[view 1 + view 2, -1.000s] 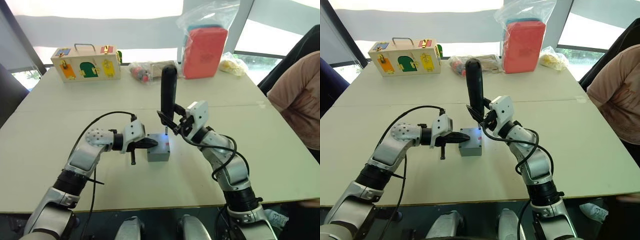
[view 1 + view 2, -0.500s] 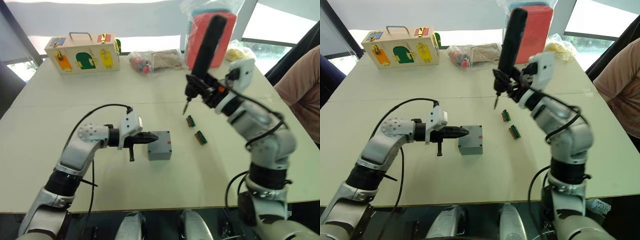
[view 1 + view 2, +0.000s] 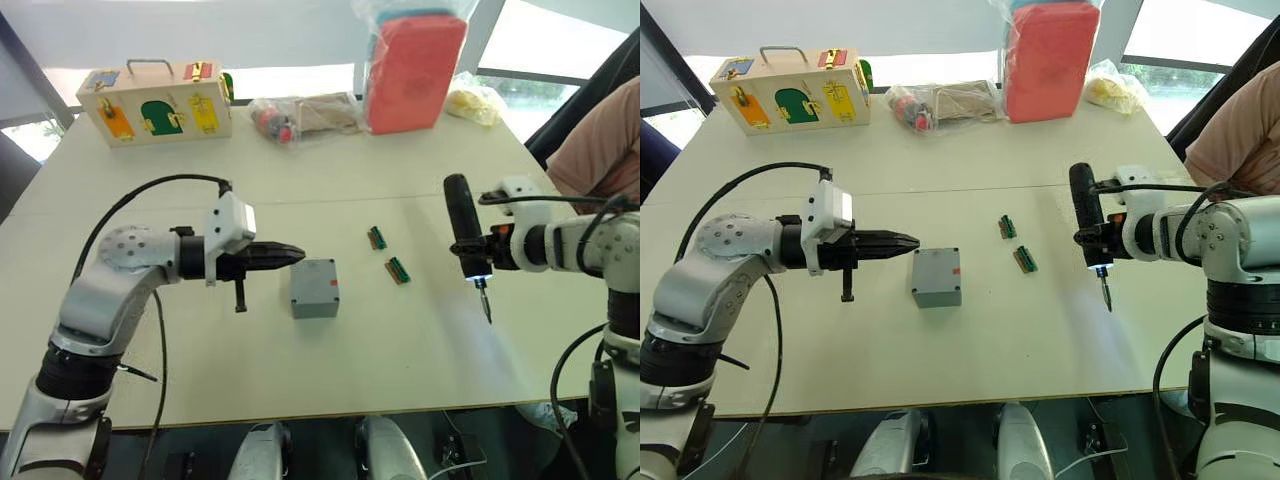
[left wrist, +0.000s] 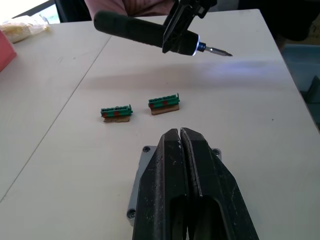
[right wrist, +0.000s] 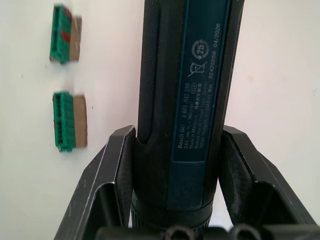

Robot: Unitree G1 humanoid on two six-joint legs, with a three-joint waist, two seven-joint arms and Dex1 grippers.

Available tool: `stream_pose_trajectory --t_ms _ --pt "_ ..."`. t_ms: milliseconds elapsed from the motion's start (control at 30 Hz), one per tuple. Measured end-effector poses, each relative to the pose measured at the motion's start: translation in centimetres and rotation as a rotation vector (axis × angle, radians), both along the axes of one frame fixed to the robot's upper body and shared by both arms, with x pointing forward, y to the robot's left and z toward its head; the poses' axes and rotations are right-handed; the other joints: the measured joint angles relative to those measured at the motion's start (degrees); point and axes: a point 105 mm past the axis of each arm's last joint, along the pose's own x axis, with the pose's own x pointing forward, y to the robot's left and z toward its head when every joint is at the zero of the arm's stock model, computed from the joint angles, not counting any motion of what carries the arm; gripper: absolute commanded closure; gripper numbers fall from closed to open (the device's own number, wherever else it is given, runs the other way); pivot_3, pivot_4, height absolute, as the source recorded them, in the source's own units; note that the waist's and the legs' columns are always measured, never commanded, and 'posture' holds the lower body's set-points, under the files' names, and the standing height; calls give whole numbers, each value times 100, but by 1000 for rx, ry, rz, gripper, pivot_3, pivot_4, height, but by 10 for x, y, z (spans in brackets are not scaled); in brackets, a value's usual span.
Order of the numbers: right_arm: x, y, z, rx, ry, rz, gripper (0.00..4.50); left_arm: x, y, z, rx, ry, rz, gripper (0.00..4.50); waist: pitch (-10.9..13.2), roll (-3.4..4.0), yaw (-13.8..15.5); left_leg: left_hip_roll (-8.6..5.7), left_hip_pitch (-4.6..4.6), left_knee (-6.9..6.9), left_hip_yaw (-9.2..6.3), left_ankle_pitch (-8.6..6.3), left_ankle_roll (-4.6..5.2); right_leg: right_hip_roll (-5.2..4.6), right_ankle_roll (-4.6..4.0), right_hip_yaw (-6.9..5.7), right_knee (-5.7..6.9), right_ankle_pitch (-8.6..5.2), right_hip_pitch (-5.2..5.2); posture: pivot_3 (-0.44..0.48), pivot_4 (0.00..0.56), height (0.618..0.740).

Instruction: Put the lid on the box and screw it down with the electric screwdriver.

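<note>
Nearest us, the small square grey plastic box point(image 3: 314, 288) is sitting on the pale surface point(image 3: 330, 370) with its flat grey lid point(image 3: 936, 272) already lying on top, corner screw holes facing up. Our left hand point(image 3: 908, 241) is hovering just beside the box's left edge, its two black fingers pressed together and pinching nothing. Off to the right, well apart from the box, our right hand point(image 3: 476, 246) is clamping the thick black cylindrical electric screwdriver point(image 3: 464, 228) around its body, bit pointing down toward the surface and tip light glowing.

Between box and screwdriver, two small green terminal blocks point(image 3: 388, 255) are lying loose. Farther back are standing a wooden latch box with a handle point(image 3: 156, 101), a clear bag of small parts point(image 3: 300, 115) and a red case in a plastic bag point(image 3: 413, 66).

We are judging the risks from here: nothing is bracing the box, so a bit pressing off-centre could be skating off a screw head or pushing the box and shifting the lid. Swinging the screwdriver back low could also be sweeping the terminal blocks.
</note>
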Motion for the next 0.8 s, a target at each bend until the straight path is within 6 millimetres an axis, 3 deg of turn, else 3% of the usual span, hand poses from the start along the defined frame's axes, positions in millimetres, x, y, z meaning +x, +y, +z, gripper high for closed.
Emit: stream_pose_trajectory --t_ms 167,267,333,367,467,533,667,800 --pt "3 -4 -29 21 136 -47 2602 -4 5 4 -9 -3 36 4500 4 1 25 -2 -2 8 3 1 -1 -2 8 7 2 6 1 0 150 730" --pt "7 -3 -30 13 142 -48 2602 -6 2 6 -16 -6 35 4500 6 -3 26 -3 -2 15 4 1 -2 -4 15 9 -1 10 6 0 150 730" --pt "9 -3 -30 10 140 -46 1641 -6 2 7 -19 1 40 4500 6 -3 24 -4 -2 17 6 1 -2 -5 18 11 -2 13 7 0 150 730" --pt "11 -3 -30 14 133 -44 1507 -6 3 6 -18 5 46 4500 6 -3 20 -5 -1 18 6 1 -2 -4 19 11 -2 14 9 0 150 730" --pt "17 -1 -28 16 98 -23 313 -7 8 4 -1 7 70 4500 6 -3 12 -5 2 21 6 2 -3 -4 21 11 1 16 10 0 150 730" --pt "18 1 -26 16 84 -2 17 -8 13 4 6 7 89 4500 7 -3 15 -5 2 21 5 3 -4 -4 21 10 2 16 10 0 150 730" --pt "20 0 -4 -24 -5 60 17 -7 21 6 23 -7 126 4500 8 -1 37 -5 2 21 5 3 -5 -4 21 10 2 16 10 0 150 730" --pt "6 -3 43 -57 -151 218 17 -6 41 3 69 2 203 4500 19 13 44 -5 -4 19 5 2 -4 -9 22 10 -2 15 5 0 150 730"
